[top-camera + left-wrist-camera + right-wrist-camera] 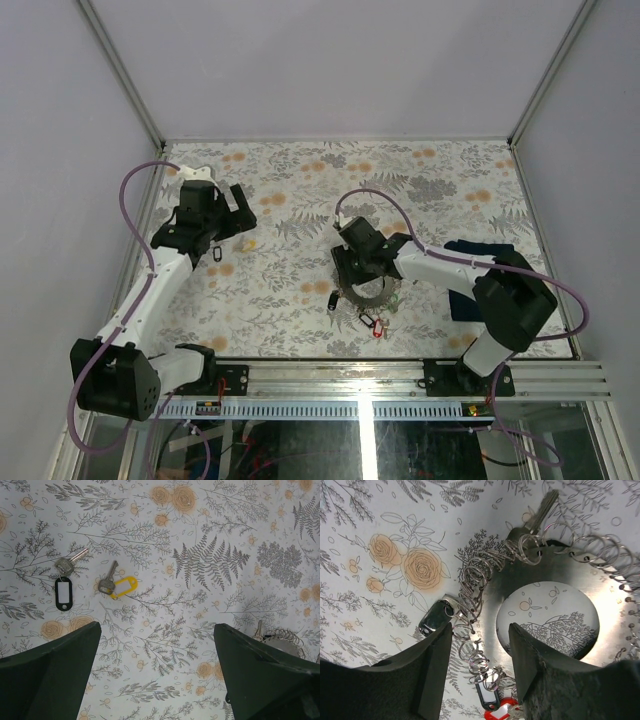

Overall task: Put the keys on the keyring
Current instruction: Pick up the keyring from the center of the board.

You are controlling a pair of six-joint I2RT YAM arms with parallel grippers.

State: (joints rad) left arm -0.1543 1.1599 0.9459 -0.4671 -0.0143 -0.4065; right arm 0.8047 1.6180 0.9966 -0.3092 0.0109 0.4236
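Right claw (480, 630) open astride the keyring (490, 600) rim; left claw (157, 627) wide open (loose keys (106, 582) ahead).

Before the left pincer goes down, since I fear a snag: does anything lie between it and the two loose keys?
Nothing visible does. The open left pincer faces bare floral table cover, and the black-tagged key and yellow-tagged key lie uncovered on it, apart from each other.

Bare tabletop (300, 170) lies open across the far half and between the arms. A black-tagged key (63, 592) and a yellow-tagged key (123, 586) lie ahead of the left gripper (157, 627). The keyring (495, 605) crowds the space under the right gripper (480, 635), and a dark blue cloth (462, 300) lies beneath that arm.
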